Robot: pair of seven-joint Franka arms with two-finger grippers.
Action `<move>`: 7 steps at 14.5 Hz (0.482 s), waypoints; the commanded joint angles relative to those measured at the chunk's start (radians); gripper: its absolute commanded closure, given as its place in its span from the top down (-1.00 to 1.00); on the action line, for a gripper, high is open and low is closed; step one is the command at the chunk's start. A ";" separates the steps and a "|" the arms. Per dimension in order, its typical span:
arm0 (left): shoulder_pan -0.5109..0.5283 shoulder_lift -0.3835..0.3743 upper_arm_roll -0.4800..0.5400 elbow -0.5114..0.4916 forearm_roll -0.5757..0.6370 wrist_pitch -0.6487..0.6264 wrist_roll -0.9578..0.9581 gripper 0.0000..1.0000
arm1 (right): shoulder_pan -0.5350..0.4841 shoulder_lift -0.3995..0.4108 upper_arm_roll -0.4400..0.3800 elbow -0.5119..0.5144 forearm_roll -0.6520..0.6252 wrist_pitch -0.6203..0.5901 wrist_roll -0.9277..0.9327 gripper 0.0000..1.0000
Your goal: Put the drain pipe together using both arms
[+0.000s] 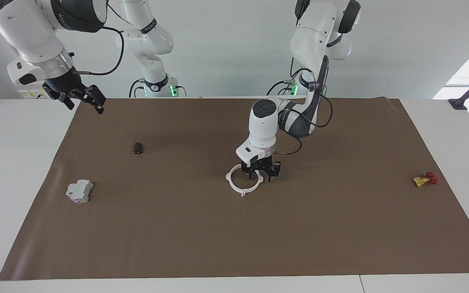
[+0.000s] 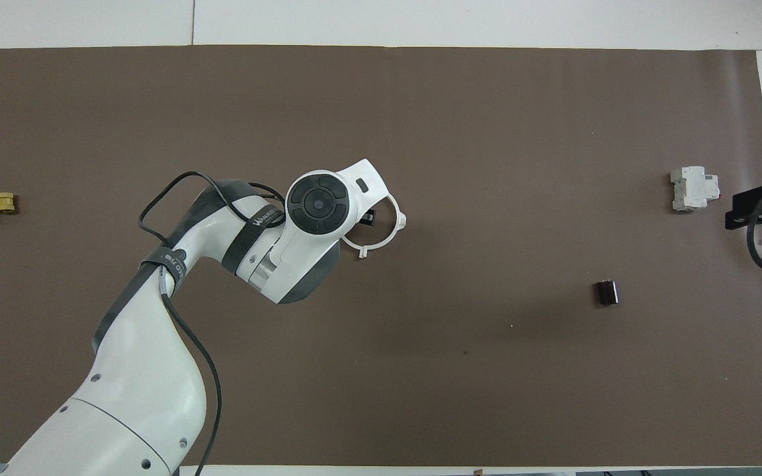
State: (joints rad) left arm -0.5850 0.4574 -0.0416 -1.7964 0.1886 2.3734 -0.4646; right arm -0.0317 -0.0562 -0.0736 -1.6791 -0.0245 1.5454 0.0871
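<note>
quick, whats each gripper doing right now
left gripper: open, fingers straddling the white ring's rim, not gripping.
right gripper: open, empty, waiting in the air.

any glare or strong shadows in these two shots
Facing view: daylight blows out the corner past the table's left-arm end; the left gripper casts little shadow on the ring. Overhead view: even light, soft shadow beside the dark cylinder, no glare on the mat.
</note>
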 commanded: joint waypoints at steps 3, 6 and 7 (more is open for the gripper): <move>0.065 -0.117 0.011 -0.061 0.020 -0.016 -0.005 1.00 | -0.007 0.002 0.003 0.007 0.015 -0.013 -0.029 1.00; 0.161 -0.213 0.009 -0.103 0.018 -0.092 0.001 1.00 | -0.007 0.001 0.003 0.007 0.015 -0.013 -0.029 1.00; 0.197 -0.233 0.009 -0.110 0.018 -0.103 0.006 1.00 | -0.007 0.001 0.003 0.007 0.015 -0.013 -0.029 1.00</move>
State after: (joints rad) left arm -0.4446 0.3159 -0.0280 -1.8323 0.1886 2.2991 -0.4603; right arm -0.0317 -0.0562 -0.0736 -1.6791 -0.0245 1.5454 0.0870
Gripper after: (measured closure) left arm 0.000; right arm 0.000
